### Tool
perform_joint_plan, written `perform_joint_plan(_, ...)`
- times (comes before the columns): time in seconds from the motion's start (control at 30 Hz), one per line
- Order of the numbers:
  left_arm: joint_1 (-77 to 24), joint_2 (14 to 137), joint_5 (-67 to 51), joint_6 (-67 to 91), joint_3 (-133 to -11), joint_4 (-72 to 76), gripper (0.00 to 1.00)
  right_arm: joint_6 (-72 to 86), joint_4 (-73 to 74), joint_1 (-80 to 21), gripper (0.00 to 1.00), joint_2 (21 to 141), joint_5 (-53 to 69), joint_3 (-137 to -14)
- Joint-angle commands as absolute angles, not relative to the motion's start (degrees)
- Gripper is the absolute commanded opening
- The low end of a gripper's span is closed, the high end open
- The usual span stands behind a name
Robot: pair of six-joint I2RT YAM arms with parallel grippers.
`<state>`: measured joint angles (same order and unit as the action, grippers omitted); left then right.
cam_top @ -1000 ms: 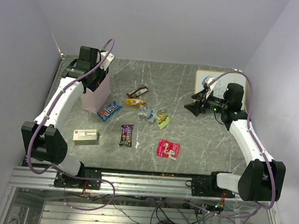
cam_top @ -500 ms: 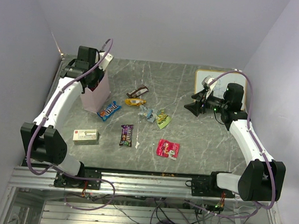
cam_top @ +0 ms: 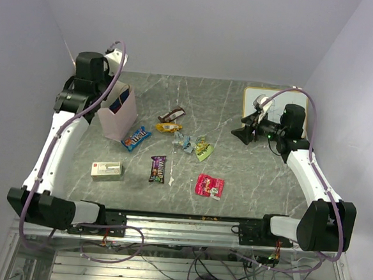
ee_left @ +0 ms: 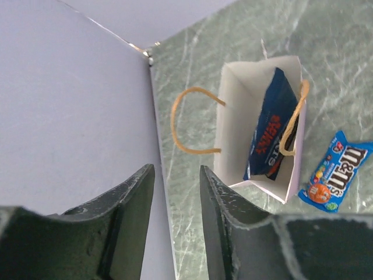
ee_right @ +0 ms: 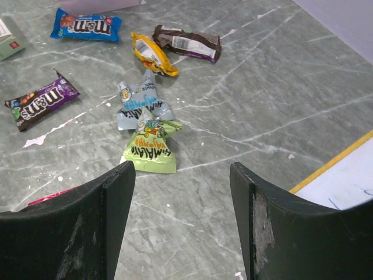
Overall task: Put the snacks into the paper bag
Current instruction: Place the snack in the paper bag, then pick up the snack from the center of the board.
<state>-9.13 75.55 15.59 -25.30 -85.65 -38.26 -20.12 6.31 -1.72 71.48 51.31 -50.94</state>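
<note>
The paper bag [cam_top: 119, 119] stood upright at about ten o'clock on the surface [cam_top: 254, 177], its mouth open upward, probably so that packets could drop straight in. A large dark blue packet [ee_left: 269, 125] sat on end inside, long axis running mouth to base and leaning on one wall. The left claw [ee_left: 176, 175] hung high at the bag's ten o'clock, jaws apart and empty. The right claw [ee_right: 182, 172], at three o'clock, gaped empty toward the loose snacks [cam_top: 196, 145]. A blue packet [cam_top: 136, 137] lay at the bag's five o'clock.

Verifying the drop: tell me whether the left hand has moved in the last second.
Yes. In the top view the left hand has drawn left, off the bag toward the wall, opening.
</note>
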Motion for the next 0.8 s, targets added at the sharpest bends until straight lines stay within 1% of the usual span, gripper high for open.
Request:
perform_joint_plan(0.0,-8.56,71.52,17.81,-25.63,-86.05,-33.60,0.51,-19.35,5.65,-0.74,0.66,69.92,48.94,-51.24)
perform_joint_plan(0.07,-8.53,70.15,15.11,-25.49,-85.73,-34.00,0.56,-18.78,5.50,-0.70,0.67,70.08,48.17,-51.30)
perform_joint_plan(0.17,-8.57,68.26,8.80,-25.15,-84.74,-35.49,0.72,-18.90,6.94,-0.77,0.68,71.52,48.13,-52.41)
perform_joint_plan(0.33,-8.53,65.79,0.10,-23.49,-82.92,-39.02,0.84,-20.54,8.98,-2.28,0.70,73.76,47.70,-53.23)
perform_joint_plan(0.37,-8.57,65.09,-1.50,-23.32,-82.24,-39.41,0.90,-20.97,9.38,-2.92,0.72,74.19,47.46,-53.38)
perform_joint_plan(0.43,-8.61,63.29,-5.03,-23.44,-80.83,-40.34,0.98,-21.76,10.24,-4.43,0.74,75.32,46.60,-53.72)
perform_joint_plan(0.47,-8.61,62.54,-6.58,-23.72,-80.03,-41.13,1.00,-22.36,10.88,-5.27,0.76,76.11,46.07,-54.00)
perform_joint_plan(0.57,-8.61,60.84,-12.19,-25.01,-77.40,-43.30,1.00,-24.26,12.72,-7.85,0.80,78.71,44.38,-54.91)
perform_joint_plan(0.77,-8.61,56.81,-22.45,-28.81,-71.04,-44.83,0.99,-26.95,15.56,-12.75,0.79,86.33,40.82,-56.92)
